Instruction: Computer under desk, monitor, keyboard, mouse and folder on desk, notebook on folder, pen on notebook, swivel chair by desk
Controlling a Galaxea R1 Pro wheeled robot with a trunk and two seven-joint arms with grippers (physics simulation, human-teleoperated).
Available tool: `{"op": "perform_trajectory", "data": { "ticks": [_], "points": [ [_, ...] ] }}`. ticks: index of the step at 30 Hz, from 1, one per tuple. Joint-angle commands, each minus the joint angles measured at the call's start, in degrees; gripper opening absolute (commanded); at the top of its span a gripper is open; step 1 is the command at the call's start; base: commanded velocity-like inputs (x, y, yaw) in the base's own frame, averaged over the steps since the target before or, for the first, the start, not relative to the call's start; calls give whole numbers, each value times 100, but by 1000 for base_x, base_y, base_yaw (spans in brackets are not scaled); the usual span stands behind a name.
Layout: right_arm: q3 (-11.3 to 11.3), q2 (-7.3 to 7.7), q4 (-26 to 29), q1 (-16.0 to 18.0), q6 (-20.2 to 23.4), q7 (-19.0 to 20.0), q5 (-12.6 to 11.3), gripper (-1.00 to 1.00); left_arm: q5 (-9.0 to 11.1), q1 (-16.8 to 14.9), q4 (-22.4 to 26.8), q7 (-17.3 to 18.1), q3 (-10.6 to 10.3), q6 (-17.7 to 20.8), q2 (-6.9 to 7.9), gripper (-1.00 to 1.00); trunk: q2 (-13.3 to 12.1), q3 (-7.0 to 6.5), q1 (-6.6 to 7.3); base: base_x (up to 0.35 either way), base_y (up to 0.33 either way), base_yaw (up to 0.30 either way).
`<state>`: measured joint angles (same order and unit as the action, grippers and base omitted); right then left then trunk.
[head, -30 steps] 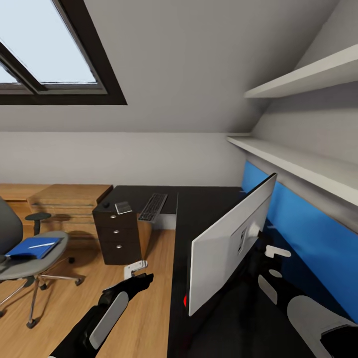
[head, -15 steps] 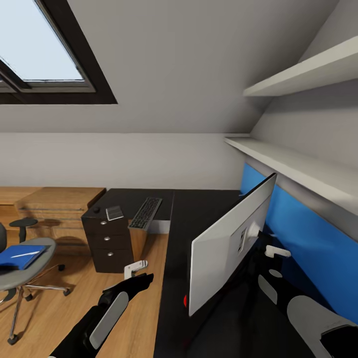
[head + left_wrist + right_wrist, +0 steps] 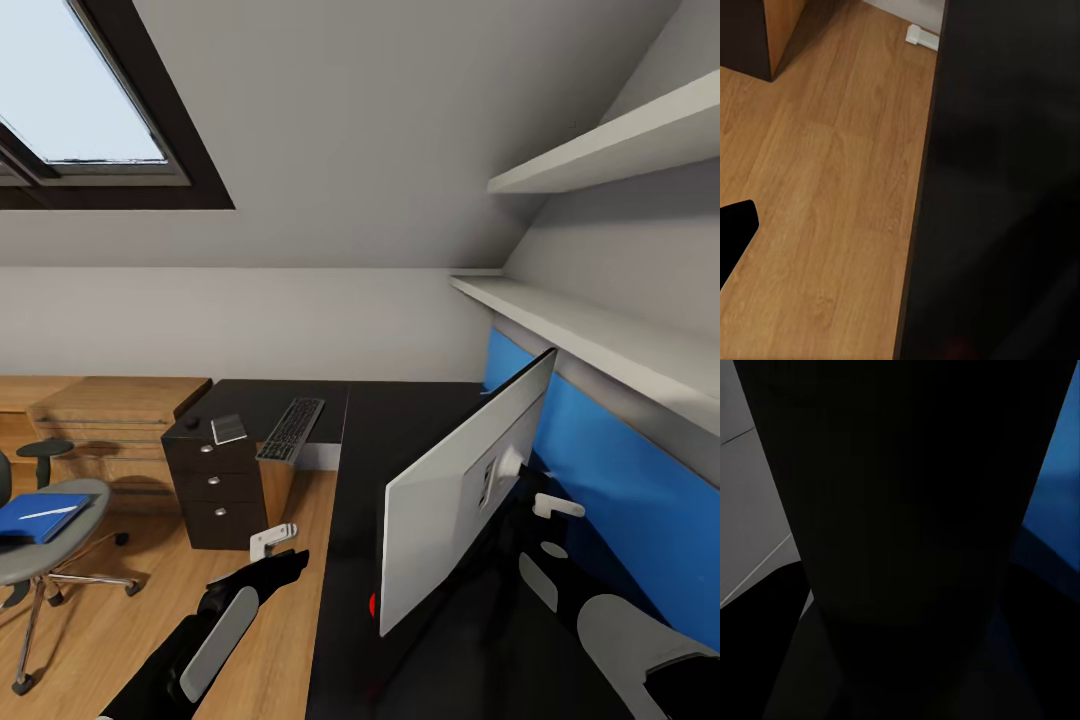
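The monitor [image 3: 465, 490] hangs tilted over the glossy black desk [image 3: 400, 420], white back toward me. My right gripper [image 3: 520, 492] is shut on it from behind, its black fingers showing in the right wrist view. My left gripper [image 3: 288, 562] hovers open over the wood floor beside the desk edge; one black finger [image 3: 733, 234] shows in the left wrist view. The keyboard [image 3: 291, 429] lies on the desk's far wing. A grey notebook [image 3: 229, 429] and a small dark mouse [image 3: 192, 423] rest on the drawer unit [image 3: 215, 490]. The blue folder [image 3: 40, 517] with the pen [image 3: 50, 511] lies on the swivel chair [image 3: 60, 550].
A low light-wood cabinet [image 3: 110, 420] stands along the far wall. White shelves [image 3: 590, 340] run above the blue back panel [image 3: 620, 470]. A white desk foot [image 3: 272, 540] sits on the floor. A skylight [image 3: 90, 110] is at the upper left.
The view has swung, so desk, drawers and chair slid left in the picture; the monitor kept its place with my right arm. Little has changed in the last half second.
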<state>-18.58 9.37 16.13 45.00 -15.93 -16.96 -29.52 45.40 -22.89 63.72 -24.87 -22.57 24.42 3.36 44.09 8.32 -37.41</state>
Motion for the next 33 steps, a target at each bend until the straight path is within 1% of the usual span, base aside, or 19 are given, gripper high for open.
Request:
{"op": "perform_trajectory", "data": {
  "ticks": [1,10,21,33],
  "points": [
    [-49,2,13,9,-16,-27,16,-100,57,-5,9,-55,-20,1,7,100,9,8,-1,0,0,0],
    [-54,-2,13,9,-16,-27,24,-100,57,-5,9,-55,-20,1,7,100,9,8,-1,0,-5,0],
    [-58,-5,7,9,-16,-27,25,-100,53,-5,9,-62,-20,1,11,100,9,8,-1,0,-87,0],
    [-58,-3,12,9,-16,-27,25,-100,56,-5,9,-62,-20,1,12,100,9,8,-1,0,-5,0]
  ]
}}
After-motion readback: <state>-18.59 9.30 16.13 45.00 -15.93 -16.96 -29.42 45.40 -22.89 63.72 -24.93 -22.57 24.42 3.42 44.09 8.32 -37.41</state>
